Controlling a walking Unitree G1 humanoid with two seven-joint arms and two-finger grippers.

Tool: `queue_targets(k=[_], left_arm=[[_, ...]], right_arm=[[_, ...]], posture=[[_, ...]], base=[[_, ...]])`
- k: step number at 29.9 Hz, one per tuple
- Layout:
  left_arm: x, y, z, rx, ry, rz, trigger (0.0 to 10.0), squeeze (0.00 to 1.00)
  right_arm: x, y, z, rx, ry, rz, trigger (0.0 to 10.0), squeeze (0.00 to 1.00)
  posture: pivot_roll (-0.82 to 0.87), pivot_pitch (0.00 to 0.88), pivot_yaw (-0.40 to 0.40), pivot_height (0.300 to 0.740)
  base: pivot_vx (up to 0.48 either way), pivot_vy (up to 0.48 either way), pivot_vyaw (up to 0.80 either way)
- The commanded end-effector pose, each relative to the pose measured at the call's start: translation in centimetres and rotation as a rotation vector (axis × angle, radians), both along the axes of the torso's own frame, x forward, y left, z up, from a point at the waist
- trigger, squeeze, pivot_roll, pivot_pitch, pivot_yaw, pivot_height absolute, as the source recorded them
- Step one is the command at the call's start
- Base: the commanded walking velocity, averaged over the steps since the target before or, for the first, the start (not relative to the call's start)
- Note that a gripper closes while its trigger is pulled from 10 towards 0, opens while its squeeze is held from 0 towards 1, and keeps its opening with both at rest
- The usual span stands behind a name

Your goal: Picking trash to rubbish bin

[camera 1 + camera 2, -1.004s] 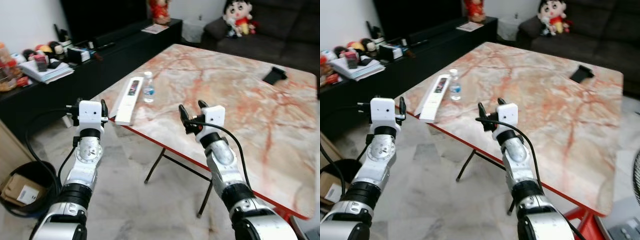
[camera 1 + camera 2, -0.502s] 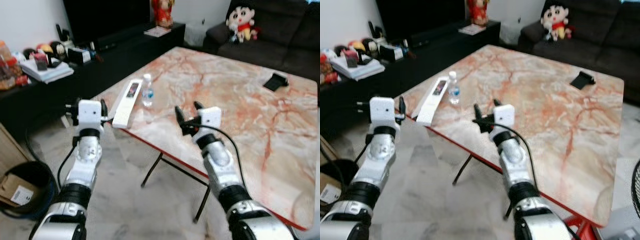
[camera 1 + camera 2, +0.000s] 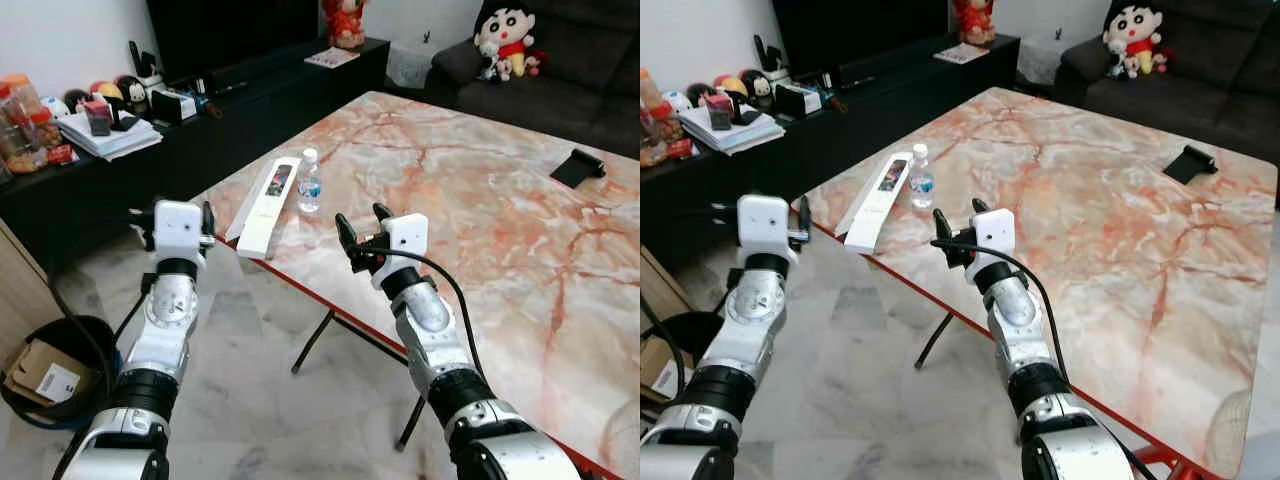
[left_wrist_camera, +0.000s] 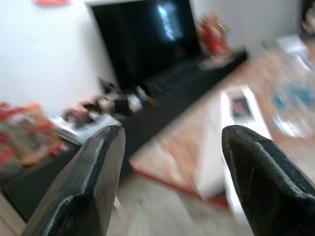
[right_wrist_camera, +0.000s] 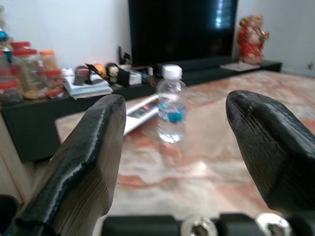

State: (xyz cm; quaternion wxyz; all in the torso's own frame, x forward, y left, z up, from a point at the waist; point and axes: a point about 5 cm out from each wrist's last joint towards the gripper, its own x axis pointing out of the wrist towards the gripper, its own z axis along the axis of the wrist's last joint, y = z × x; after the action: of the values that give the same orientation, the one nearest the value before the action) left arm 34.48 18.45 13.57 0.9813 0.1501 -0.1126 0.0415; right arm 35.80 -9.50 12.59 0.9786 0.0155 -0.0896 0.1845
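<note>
Fingers: both grippers apart, holding nothing | right gripper: above table edge, near bottle | left gripper: over floor | bottle: upright beside white box | bin: on floor, left.

Camera view shifts. Right gripper now sits nearer the water bottle at the worktop edge.

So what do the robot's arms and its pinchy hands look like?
Both arms are shiny silver metal with black rings at the joints. Each ends in a white boxy block with small dark screw dots. The left gripper and right gripper each have two long black fingers with a rough, ridged surface. A thin black cable loops along each arm.
</note>
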Motion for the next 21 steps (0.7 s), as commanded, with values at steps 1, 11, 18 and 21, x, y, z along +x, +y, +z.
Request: queue_targets(k=[1,11,18,21], left_arm=[[-0.5,-0.1,-1.5,0.02,0.059,-0.024,10.0,0.0],[-4.9,3.0,-9.4,0.051,0.373,0.01,10.0,0.0],[-10.5,5.8,-15.8,0.041,0.705,0.151,10.0,0.0],[-12.4,6.3,-17.3,0.014,0.789,0.201,10.0,0.0]], right_arm=[[0.0,-0.7,-0.5,0.013,0.032,-0.032,10.0,0.0],[-1.2,-1.9,-3.5,-0.004,0.133,-0.062,10.0,0.0],[-2.7,-3.1,-6.6,-0.019,0.263,-0.123,10.0,0.0],[-3.5,-3.6,-8.0,-0.035,0.316,-0.139,10.0,0.0]], posture=[[-0.03,0.0,-0.01,0.74],[-0.03,0.0,-0.002,0.74],[-0.04,0.0,0.003,0.74],[-0.04,0.0,0.003,0.74]], base=[[0.0,0.0,0.0],[0.0,0.0,0.0],[0.0,0.0,0.0],[0.0,0.0,0.0]])
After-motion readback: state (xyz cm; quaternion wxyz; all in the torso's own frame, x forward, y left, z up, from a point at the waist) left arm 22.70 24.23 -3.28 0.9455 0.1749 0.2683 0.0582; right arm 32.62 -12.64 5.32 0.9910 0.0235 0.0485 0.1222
